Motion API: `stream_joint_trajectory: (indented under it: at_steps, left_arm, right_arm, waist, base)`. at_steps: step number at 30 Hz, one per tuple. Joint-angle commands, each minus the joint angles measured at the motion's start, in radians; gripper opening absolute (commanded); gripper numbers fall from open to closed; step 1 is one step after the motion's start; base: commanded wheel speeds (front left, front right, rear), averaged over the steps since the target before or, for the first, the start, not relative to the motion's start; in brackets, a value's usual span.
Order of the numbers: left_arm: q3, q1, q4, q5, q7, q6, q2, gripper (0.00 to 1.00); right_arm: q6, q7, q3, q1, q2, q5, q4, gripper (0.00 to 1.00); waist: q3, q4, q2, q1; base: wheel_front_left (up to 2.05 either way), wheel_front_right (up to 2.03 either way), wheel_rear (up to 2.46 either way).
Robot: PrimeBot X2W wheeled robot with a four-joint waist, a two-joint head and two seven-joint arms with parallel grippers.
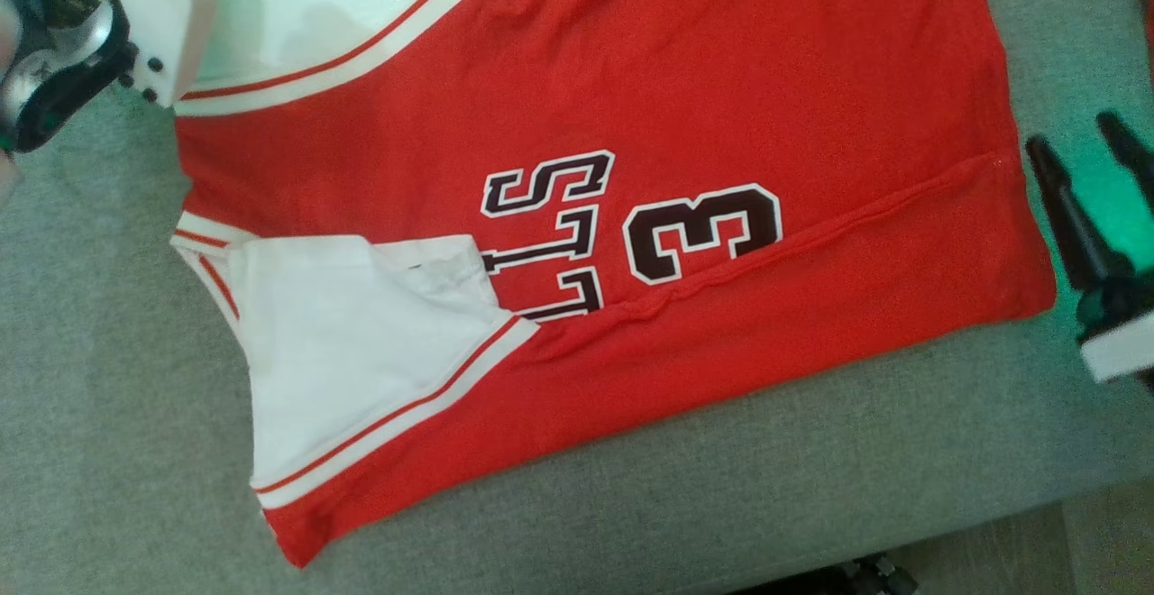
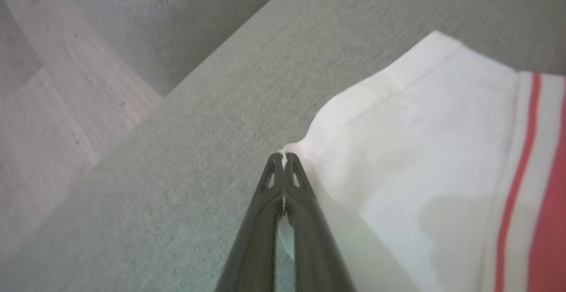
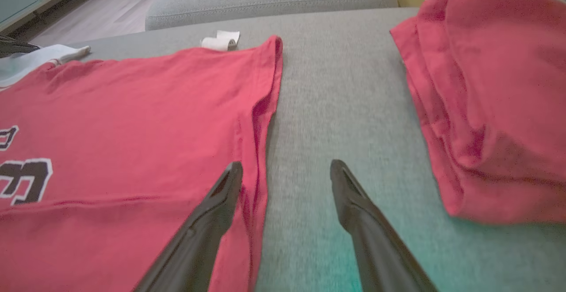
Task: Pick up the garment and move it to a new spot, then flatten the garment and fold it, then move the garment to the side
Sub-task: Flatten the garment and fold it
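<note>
Jersey (image 1: 721, 81), red knit on grey woven cushion (image 1: 117, 415), left pincer (image 2: 283, 155) clamped on its white sleeve (image 2: 420, 128), right pincer (image 3: 285, 168) wide, empty

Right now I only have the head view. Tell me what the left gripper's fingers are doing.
Observer: In the left wrist view, the left gripper is shut on the edge of the jersey's white sleeve.
Operator: Report how the right gripper sits against the hem.
Observer: The right gripper is open, one finger over the jersey's hem, the other over the bare grey cushion.
Operator: Name whatever lies beyond it.
Observer: A second red garment lies bunched on the cushion, apart from the jersey.
</note>
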Motion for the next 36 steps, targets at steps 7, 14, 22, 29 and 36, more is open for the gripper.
stream_joint_trajectory:
  at_steps: [7, 14, 22, 29, 36]
  left_arm:
    - [-0.002, -0.13, -0.032, 0.047, -0.114, -0.004, 0.032, 0.0]
    - [-0.06, -0.192, -0.018, 0.051, -0.172, -0.004, 0.003, 0.0]
    - [-0.12, -0.237, 0.009, 0.035, -0.219, -0.005, -0.019, 0.0]
    - [-0.162, -0.263, 0.03, 0.012, -0.246, -0.005, -0.037, 0.0]
    - [-0.191, -0.278, 0.054, -0.003, -0.272, -0.005, -0.036, 0.0]
  right_arm:
    - [-0.002, 0.143, 0.041, -0.181, -0.098, 0.054, -0.033, 1.0]
    - [-0.002, 0.292, 0.136, -0.416, -0.126, 0.067, 0.067, 1.0]
    - [-0.002, 0.39, 0.265, -0.592, -0.11, 0.086, 0.204, 1.0]
    - [-0.002, 0.381, 0.351, -0.661, -0.112, 0.128, 0.261, 0.61]
    - [-0.002, 0.341, 0.422, -0.704, -0.131, 0.16, 0.281, 0.0]
  waist:
    - [-0.001, 0.03, 0.0, 0.0]
    - [0.02, 0.076, 0.0, 0.0]
    - [0.035, 0.109, 0.0, 0.0]
    - [0.039, 0.125, 0.0, 0.0]
    - [0.035, 0.128, 0.0, 0.0]
  base:
    - [0.0, 0.0, 0.0]
    - [0.0, 0.0, 0.0]
    - [0.0, 0.0, 0.0]
    - [0.0, 0.0, 0.0]
    - [0.0, 0.0, 0.0]
